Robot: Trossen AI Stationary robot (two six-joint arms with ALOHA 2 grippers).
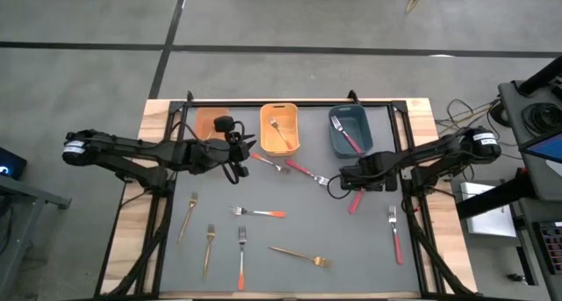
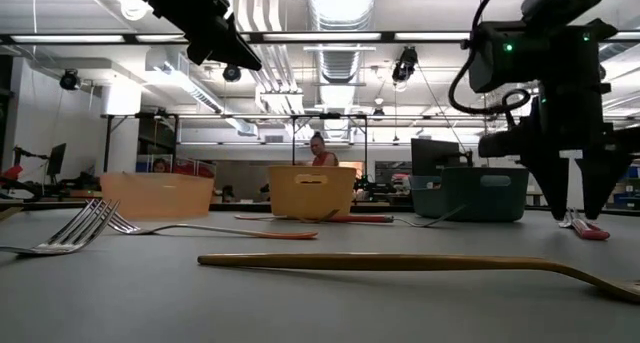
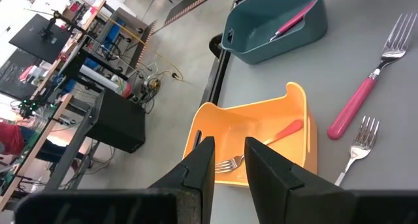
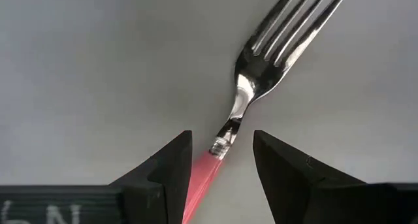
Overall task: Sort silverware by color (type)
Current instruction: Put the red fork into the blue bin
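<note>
Slim forks lie scattered on the grey table. My right gripper [image 4: 222, 142] points down, open, low over the table [image 2: 578, 208], its fingers on either side of a pink-handled fork [image 4: 243, 93] where the silver neck meets the handle, without touching it. In the high view the gripper [image 1: 336, 180] hides that fork's tines; its pink handle [image 1: 355, 202] sticks out toward the near edge. My left gripper [image 3: 228, 149] is open by a narrow gap, holds nothing, and hangs high beside the orange bin [image 1: 279, 128], in which an orange-handled fork [image 3: 264, 142] lies.
Three bins line the far edge: an orange-brown one [image 1: 208, 118], the orange one, and a blue one [image 1: 350, 130] holding a pink fork [image 3: 290, 21]. Two forks [image 1: 303, 171] [image 1: 268, 162] lie between the grippers. Gold [image 1: 300, 256], orange-handled [image 1: 259, 212] and pink [image 1: 395, 233] forks lie nearer.
</note>
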